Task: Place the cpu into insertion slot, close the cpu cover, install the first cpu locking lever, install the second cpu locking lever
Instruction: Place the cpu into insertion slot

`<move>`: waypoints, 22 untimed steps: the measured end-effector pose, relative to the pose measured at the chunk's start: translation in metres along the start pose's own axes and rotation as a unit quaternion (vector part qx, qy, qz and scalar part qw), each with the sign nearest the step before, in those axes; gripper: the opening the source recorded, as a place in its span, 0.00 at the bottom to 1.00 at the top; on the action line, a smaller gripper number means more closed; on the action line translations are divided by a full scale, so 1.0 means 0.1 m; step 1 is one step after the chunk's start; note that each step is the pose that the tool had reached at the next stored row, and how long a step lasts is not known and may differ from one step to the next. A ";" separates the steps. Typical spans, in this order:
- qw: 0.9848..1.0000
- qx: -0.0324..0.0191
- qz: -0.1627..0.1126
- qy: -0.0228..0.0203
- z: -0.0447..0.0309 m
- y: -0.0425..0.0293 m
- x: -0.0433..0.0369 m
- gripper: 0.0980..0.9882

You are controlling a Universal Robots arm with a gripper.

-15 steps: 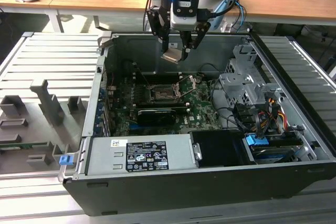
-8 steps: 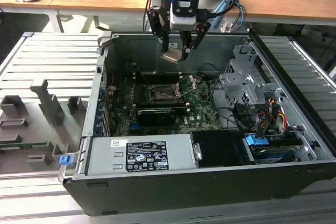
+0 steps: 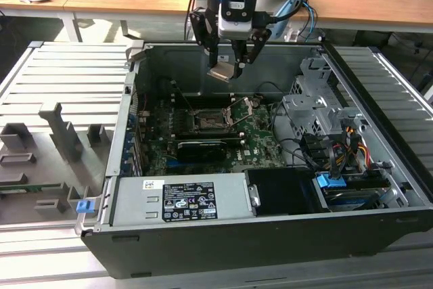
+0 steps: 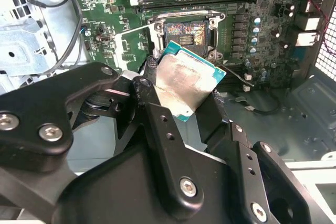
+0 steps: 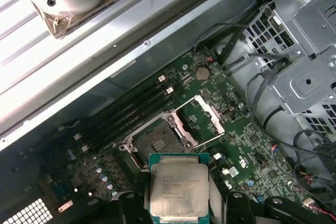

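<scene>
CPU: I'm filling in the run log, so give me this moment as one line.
hand: shut on cpu | cpu: held in the air, not seated | insertion slot: empty | cpu cover: raised open

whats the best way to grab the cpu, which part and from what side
By two opposite thin edges of the cpu, coming from above its flat metal face, as the gripper holds it now. It is a thin square plate, so edge pinching likely keeps the underside clear for the insertion slot.

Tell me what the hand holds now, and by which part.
The hand holds the cpu by two opposite edges, above the insertion slot.
</scene>
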State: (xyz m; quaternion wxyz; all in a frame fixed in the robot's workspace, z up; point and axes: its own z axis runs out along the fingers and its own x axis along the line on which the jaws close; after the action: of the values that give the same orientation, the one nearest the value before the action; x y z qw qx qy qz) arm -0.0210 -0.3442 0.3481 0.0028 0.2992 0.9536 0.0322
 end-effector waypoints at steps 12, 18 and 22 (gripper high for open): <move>1.000 0.000 0.015 -0.001 0.001 0.000 0.000 0.50; 1.000 0.000 0.023 -0.001 0.002 0.000 0.000 0.50; 1.000 0.000 0.029 -0.002 0.002 0.000 0.000 0.50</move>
State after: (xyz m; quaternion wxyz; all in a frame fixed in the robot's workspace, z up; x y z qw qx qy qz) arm -0.0211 -0.3442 0.3479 0.0037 0.3273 0.9444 0.0321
